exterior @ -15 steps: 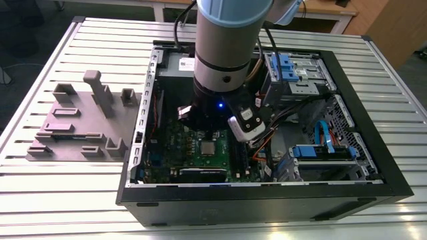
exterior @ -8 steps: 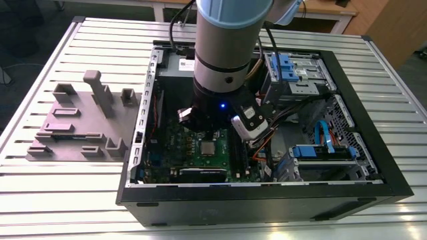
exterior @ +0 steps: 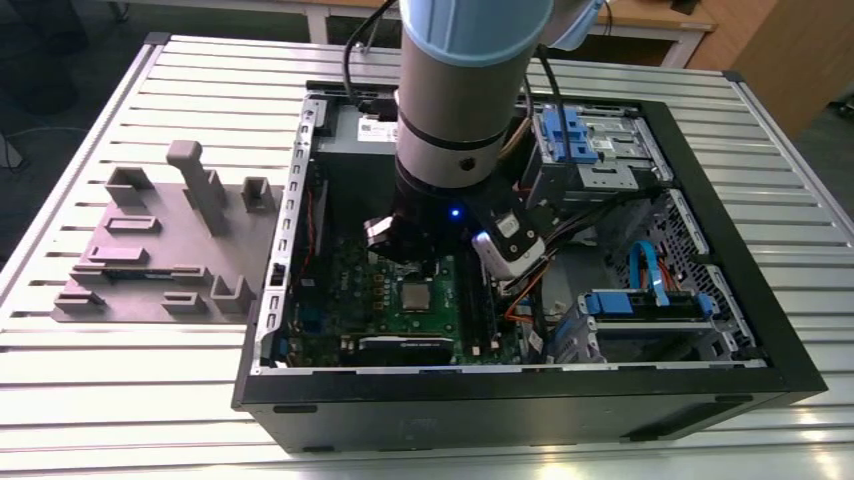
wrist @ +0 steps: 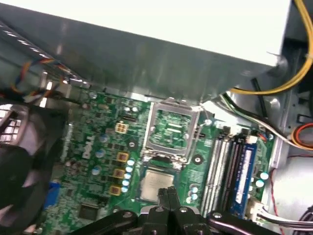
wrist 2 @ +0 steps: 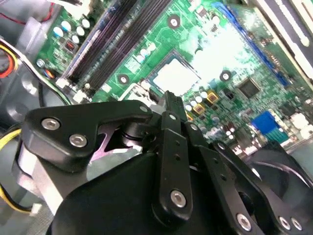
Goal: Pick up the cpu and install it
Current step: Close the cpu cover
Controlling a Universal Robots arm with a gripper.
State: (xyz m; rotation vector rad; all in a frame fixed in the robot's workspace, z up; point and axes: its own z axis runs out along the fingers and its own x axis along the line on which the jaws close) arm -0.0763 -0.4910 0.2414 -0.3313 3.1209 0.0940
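The cpu (wrist: 155,181) lies flat in its seat on the motherboard (wrist: 98,147), just beside the open socket frame (wrist: 171,127), with the end effector (wrist: 168,192) at its edge, fingers drawn together and holding nothing; placement judged done, the frame not yet closed.

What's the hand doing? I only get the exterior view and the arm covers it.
Observer: In the first wrist view the hand is shut, nothing in it.
Operator: Chip?
Observer: The chip lies flat on the board, the hand's tip over its edge; contact, cannot tell.
Operator: Frame?
Observer: The metal frame is swung open beside the chip.
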